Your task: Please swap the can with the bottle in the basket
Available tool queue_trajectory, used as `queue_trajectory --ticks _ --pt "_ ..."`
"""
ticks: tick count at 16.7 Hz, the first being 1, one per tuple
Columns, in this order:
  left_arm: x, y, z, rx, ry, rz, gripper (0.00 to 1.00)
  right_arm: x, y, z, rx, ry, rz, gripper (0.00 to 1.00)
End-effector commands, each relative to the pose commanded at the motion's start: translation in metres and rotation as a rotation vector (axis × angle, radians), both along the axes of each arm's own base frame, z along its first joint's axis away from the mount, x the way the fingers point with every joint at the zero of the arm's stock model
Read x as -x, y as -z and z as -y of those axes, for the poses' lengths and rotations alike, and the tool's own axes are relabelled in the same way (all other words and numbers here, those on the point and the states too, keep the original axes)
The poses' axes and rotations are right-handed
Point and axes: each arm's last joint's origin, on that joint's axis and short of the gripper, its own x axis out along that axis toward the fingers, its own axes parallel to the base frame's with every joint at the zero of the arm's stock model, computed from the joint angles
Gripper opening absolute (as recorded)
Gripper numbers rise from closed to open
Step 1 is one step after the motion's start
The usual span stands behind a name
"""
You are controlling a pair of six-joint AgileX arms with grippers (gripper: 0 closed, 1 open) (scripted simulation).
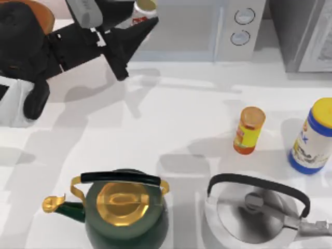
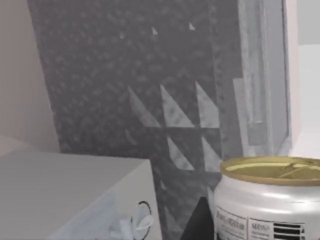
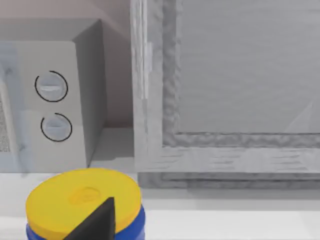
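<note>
Nearby — bottle (image 1: 249,130), green kettle (image 1: 124,210), steel kettle (image 1: 257,211).

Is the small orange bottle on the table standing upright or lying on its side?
Upright. In the top view the orange bottle stands on the white table, its round cap facing up toward the camera and its body below it.

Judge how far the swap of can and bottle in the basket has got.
Done: the bottle stands on the table at the right, outside the basket. In hand: the left gripper holds the can raised beside the basket, at the far left. Left: lowering the can into the basket and releasing. The right gripper idles over a yellow-lidded tub.
</note>
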Motion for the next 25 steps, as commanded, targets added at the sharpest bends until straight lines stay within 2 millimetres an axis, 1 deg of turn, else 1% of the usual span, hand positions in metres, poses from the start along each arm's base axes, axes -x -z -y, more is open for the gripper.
queue_trajectory --ticks 4,8,10,13,15,17,23,25 --pt "-0.017 0.043 0.020 -0.029 0.119 -0.029 0.00 0.000 0.000 0.000 0.000 0.000 0.000 1.00" --pt "-0.028 0.091 0.039 -0.056 0.239 -0.056 0.00 0.000 0.000 0.000 0.000 0.000 0.000 1.00" --pt "-0.030 0.120 0.049 -0.071 0.304 -0.082 0.00 0.000 0.000 0.000 0.000 0.000 0.000 1.00" --pt "-0.026 0.162 0.061 -0.093 0.397 -0.136 0.00 0.000 0.000 0.000 0.000 0.000 0.000 1.00" --pt "-0.024 0.180 0.065 -0.102 0.438 -0.157 0.00 0.000 0.000 0.000 0.000 0.000 0.000 1.00" --pt "-0.022 0.188 0.068 -0.106 0.458 -0.165 0.00 0.000 0.000 0.000 0.000 0.000 0.000 1.00" --pt "-0.022 0.188 0.068 -0.106 0.458 -0.165 0.00 0.000 0.000 0.000 0.000 0.000 0.000 1.00" --pt "-0.022 0.188 0.068 -0.106 0.458 -0.165 0.15 0.000 0.000 0.000 0.000 0.000 0.000 1.00"
